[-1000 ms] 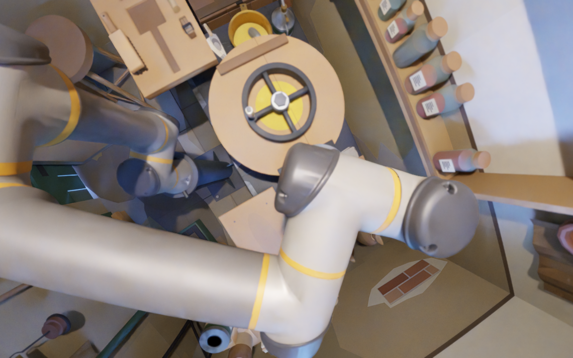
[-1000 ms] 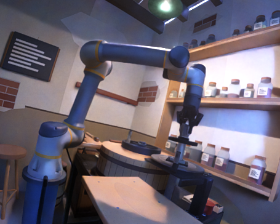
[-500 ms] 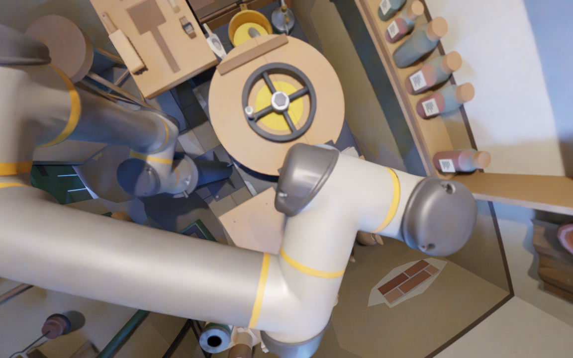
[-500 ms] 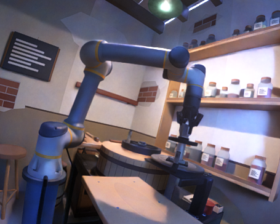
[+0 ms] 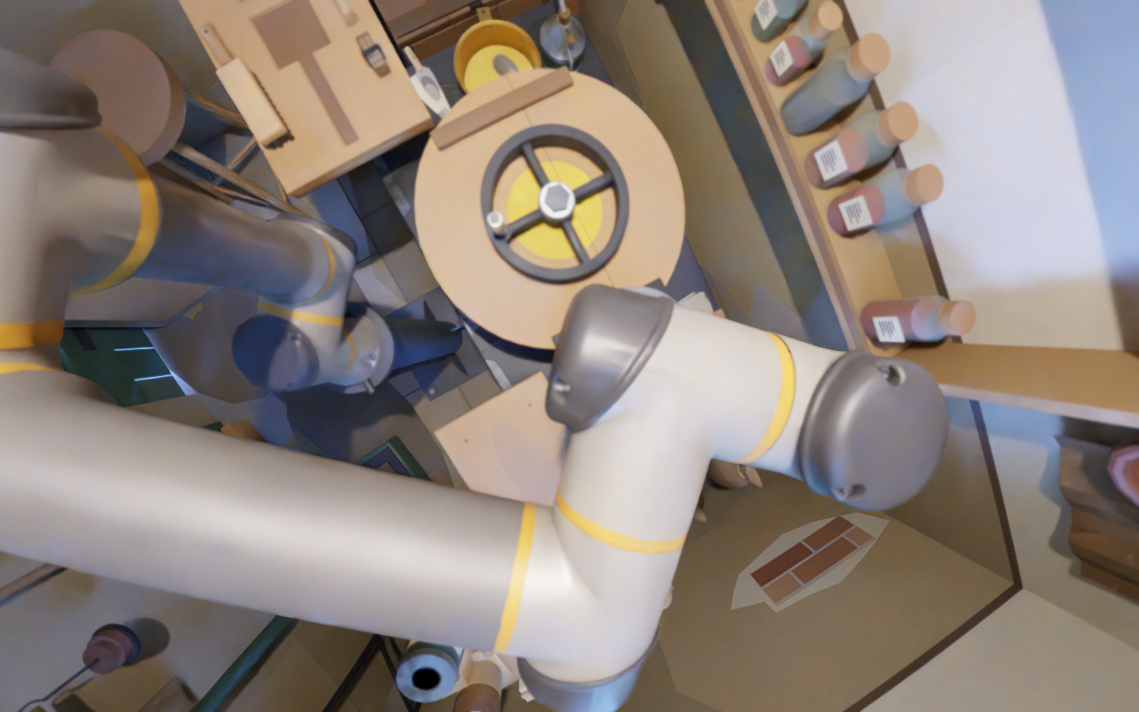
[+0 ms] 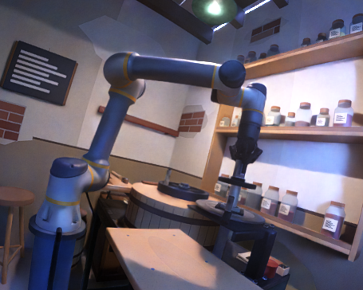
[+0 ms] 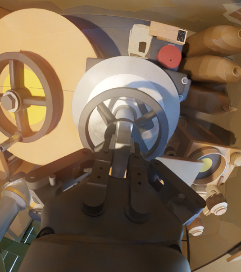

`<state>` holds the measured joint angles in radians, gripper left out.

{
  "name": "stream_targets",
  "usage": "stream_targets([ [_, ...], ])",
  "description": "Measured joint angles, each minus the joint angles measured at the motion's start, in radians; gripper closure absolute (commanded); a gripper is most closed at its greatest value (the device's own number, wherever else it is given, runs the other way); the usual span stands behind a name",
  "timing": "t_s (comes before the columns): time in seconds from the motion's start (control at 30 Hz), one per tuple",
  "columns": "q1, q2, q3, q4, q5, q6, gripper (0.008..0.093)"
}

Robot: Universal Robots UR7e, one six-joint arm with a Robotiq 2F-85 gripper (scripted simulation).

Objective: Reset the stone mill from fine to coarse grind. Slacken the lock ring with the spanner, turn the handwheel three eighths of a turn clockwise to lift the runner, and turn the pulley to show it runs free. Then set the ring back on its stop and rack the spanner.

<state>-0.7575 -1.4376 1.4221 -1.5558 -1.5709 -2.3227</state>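
Beside the wooden mill tub, a small dark spoked handwheel (image 7: 123, 121) sits above a pale grey disc (image 7: 126, 101) on a dark stand (image 6: 248, 235). My gripper (image 7: 121, 144) hangs straight down over this wheel's centre, and its fingers are closed on a grey upright post (image 7: 121, 149) at the centre of the wheel. On the tub's round wooden top (image 5: 549, 208) lies a larger dark spoked wheel (image 5: 554, 203) with a hex nut (image 5: 556, 200) over a yellow centre and a small crank knob (image 5: 495, 220). I cannot make out the spanner.
A yellow bowl (image 5: 496, 55) sits behind the tub, next to a wooden tool board (image 5: 304, 80). Shelves of corked jars (image 6: 302, 115) run along the wall close behind the arm. A light wooden table (image 6: 166, 255) stands in front, and a red button (image 7: 169, 56) sits on the stand.
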Motion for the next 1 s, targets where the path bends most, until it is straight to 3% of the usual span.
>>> stream_targets([
  [0.1, 0.000, 0.000, 0.000, 0.000, 0.000, 0.000, 0.0934],
  [0.57, 0.000, 0.000, 0.000, 0.000, -0.001, 0.037, 0.0934],
  [1.0, 0.000, 0.000, 0.000, 0.000, -0.001, 0.306, 0.0934],
])
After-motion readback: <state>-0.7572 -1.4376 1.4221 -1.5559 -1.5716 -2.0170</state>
